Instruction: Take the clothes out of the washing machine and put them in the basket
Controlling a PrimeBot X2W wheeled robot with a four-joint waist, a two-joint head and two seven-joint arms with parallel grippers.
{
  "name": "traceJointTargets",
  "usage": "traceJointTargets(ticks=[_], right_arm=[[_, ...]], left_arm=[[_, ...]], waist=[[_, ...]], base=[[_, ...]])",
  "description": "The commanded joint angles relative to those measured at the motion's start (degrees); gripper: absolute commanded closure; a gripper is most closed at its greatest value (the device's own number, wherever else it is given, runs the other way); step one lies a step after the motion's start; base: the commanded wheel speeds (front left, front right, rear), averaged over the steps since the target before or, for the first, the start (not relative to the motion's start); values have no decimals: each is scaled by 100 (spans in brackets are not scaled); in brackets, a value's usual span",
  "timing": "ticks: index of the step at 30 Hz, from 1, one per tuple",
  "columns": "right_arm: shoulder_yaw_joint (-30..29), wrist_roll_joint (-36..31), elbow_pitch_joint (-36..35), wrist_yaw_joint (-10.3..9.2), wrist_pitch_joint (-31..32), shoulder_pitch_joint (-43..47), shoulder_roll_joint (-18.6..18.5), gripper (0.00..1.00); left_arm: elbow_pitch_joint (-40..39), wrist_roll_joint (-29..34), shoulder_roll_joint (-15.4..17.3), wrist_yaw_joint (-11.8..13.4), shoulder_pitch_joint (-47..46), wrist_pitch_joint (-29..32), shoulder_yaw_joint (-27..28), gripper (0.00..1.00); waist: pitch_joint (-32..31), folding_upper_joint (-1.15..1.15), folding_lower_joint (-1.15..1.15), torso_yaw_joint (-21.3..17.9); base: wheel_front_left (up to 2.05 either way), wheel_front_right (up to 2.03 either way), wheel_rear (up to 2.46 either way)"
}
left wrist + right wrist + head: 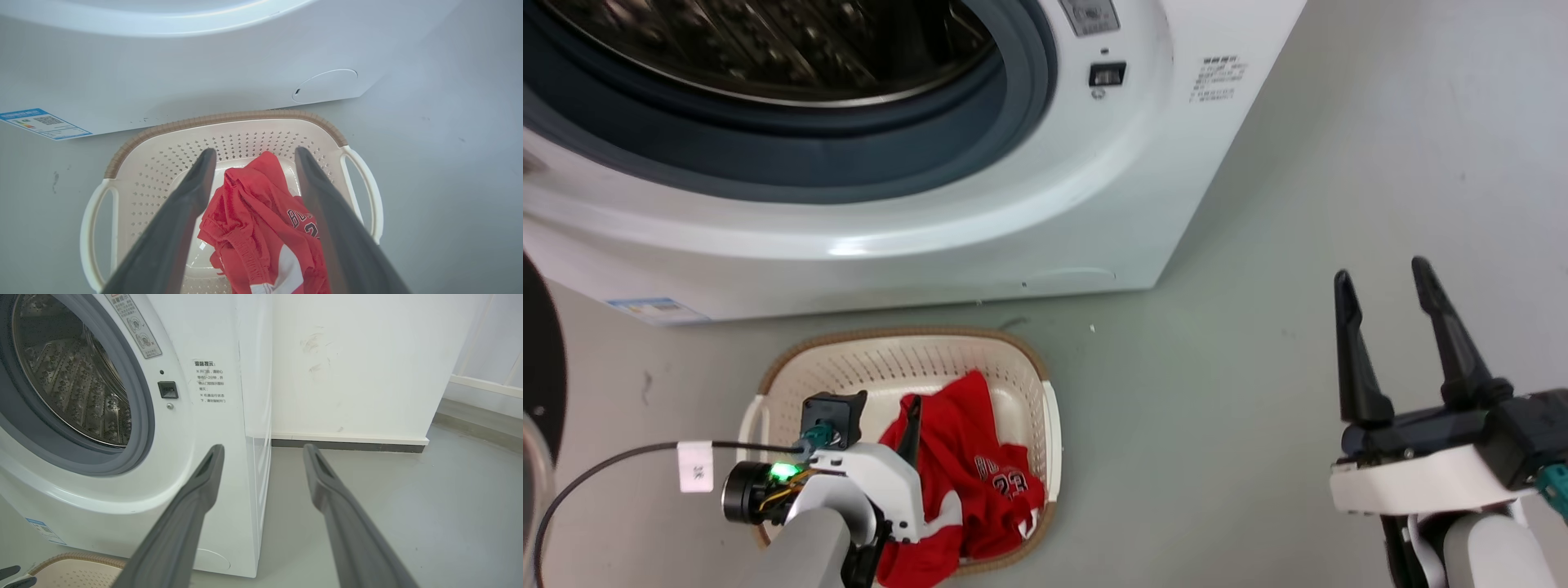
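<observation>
Jersey: red basketball jersey with white trim and a black 23 [980, 469], crumpled inside the cream perforated plastic basket with a brown rim [890, 333], toward its right side.
Basket: on the grey floor [1217, 392], just in front of the white front-loading washing machine [1013, 220] — probably set there for a short lift.
Left gripper [253, 153]: above the basket, fingers spread, nothing pinched.
Right gripper [1380, 271]: fingers apart, empty, well right of the basket.
Drum: visible part of the perforated steel drum [768, 49] shows no cloth — jersey still to be loaded.
</observation>
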Motion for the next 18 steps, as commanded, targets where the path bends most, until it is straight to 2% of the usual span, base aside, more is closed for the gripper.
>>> traceJointTargets(ticks=[1, 7, 18], right_arm=[[22, -48, 35, -4, -13, 140, 5, 0], [28, -68, 115, -4, -13, 431, 4, 0], [28, -83, 199, -4, -13, 896, 4, 0]], left_arm=[[-250, 119, 33, 53, 221, -13, 168, 0], [-1269, 585, -35, 175, 902, -14, 824, 0], [-3332, 1580, -416, 316, 2130, -15, 1933, 0]], waist=[[-450, 0, 1, 130], [-955, 0, 1, 209], [-1661, 0, 1, 347]], base=[[0, 0, 0], [0, 0, 0], [0, 0, 0]])
